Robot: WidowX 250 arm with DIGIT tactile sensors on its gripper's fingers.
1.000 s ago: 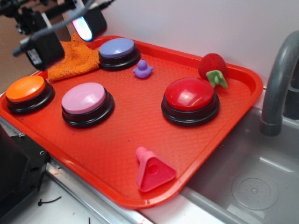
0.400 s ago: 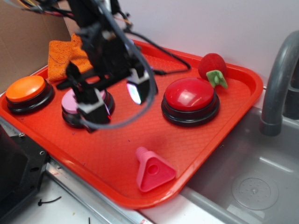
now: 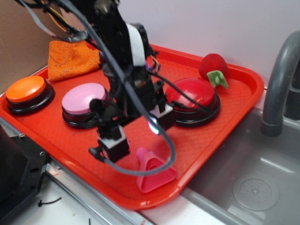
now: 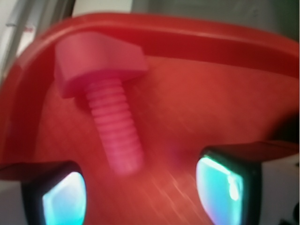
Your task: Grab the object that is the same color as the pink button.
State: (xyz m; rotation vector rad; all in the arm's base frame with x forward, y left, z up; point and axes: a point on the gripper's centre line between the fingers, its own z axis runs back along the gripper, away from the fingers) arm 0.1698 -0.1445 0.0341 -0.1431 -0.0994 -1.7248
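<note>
The gripper [image 3: 136, 133] hung low over the red tray [image 3: 243, 79] with its jaws spread apart and nothing between them, the two pads [image 4: 63, 197] showing at the bottom corners of the wrist view with bare tray floor in the gap. The hot-pink triangular block [image 3: 154, 173] lay flat near the tray's front rim, at about five o'clock from the gripper and just beside it, not touched by either finger. In the wrist view the block [image 4: 101, 93] sat ahead of the jaws toward eleven o'clock, its ribbed stub pointing back toward the gap between the pads and its triangular head close to the tray's raised edge. The pink button [image 3: 84, 101] stood at about ten o'clock from the gripper, partly hidden by the arm, with the orange button [image 3: 26, 91] farther out at nine o'clock. The red button [image 3: 197, 98] sat at about two o'clock, the plush strawberry [image 3: 213, 68] beyond it near the far rim. An orange cloth [image 3: 70, 58] lay at the tray's back left corner.
</note>
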